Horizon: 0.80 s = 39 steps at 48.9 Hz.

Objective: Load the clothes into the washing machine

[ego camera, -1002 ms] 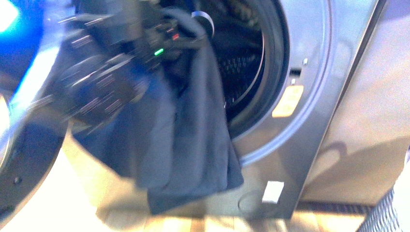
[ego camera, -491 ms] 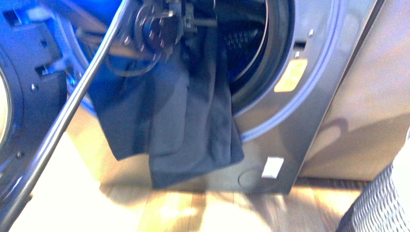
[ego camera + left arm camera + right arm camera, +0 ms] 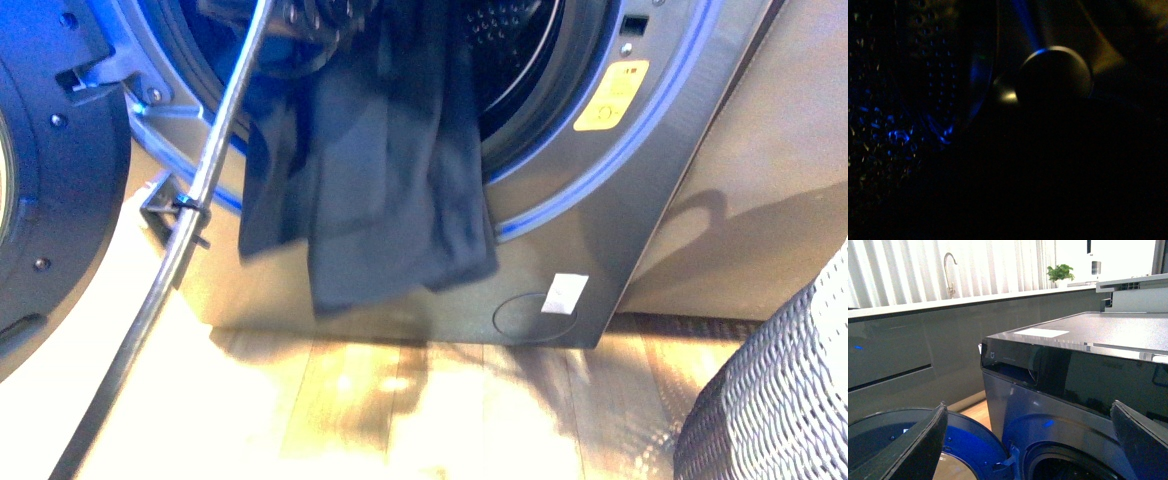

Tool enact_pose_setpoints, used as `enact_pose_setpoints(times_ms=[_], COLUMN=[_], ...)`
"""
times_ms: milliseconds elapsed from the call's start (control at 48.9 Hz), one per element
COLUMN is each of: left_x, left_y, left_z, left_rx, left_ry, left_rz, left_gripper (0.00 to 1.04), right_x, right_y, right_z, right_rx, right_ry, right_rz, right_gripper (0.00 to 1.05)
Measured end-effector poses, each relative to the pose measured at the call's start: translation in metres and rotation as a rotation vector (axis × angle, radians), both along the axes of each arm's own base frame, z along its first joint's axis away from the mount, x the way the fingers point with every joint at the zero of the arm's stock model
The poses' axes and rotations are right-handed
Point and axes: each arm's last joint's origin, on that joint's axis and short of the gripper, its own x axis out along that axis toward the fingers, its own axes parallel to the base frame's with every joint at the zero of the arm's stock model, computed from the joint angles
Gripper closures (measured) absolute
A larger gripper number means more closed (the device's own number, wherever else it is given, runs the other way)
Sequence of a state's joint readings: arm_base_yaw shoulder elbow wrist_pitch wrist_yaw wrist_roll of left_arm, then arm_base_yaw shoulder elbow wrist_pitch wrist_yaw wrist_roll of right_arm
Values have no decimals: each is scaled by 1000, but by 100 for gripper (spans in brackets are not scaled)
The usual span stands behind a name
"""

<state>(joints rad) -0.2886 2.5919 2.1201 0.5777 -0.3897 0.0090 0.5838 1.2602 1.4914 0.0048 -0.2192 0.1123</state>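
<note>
The washing machine [image 3: 640, 200] is silver-grey with its round porthole open and a yellow sticker [image 3: 612, 95] beside it. The clothes [image 3: 390, 170], a limp dark navy garment, hang from the drum mouth down over the machine's front, ending above the floor. My left gripper is shut on the clothes' top; only its dark wrist [image 3: 325, 15] shows at the porthole's upper edge. The left wrist view is dark. My right gripper [image 3: 1030, 445] is open and empty, held high in front of the machine's top [image 3: 1088, 335], above the porthole.
The round dark door [image 3: 50, 180] stands open on the left. A grey cable [image 3: 190, 220] runs diagonally to the right of it. A grey-brown panel [image 3: 770, 170] is right of the machine. A wicker basket [image 3: 775, 400] stands at the bottom right on the wooden floor [image 3: 400, 410].
My left arm has moved from in front of the porthole's left rim up into the drum mouth, carrying the garment's top. The garment's hem hangs higher. The whole view has shifted.
</note>
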Motion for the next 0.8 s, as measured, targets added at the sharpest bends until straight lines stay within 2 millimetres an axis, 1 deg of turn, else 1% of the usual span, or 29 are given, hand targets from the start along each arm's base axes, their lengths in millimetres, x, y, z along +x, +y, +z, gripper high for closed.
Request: enact_pose_setpoints(times_ms=[143,348,450,552,675,798], left_x=[-2,-4,-9,-13,-17,-18], left_y=[-1,-1,-3,-5,-7,-9], left_z=[10,9,7,3,1,8], left_rx=[-8,-8,-21,-23,-11,-2], left_ry=[-95,-134,-239,-306,-340,-376], left_rz=[0,8,9,-11,-14,-8], left_gripper=[94,94,94,94,94,94], right_x=[0,0,0,0,0,0], right_y=[0,0,0,0,0,0], right_z=[0,0,0,0,0,0], right_rx=[0,0,0,0,0,0], right_ry=[0,0,0,0,0,0], right_rz=[0,0,0,0,0,0], right_gripper=[7,7,7,7,7,7])
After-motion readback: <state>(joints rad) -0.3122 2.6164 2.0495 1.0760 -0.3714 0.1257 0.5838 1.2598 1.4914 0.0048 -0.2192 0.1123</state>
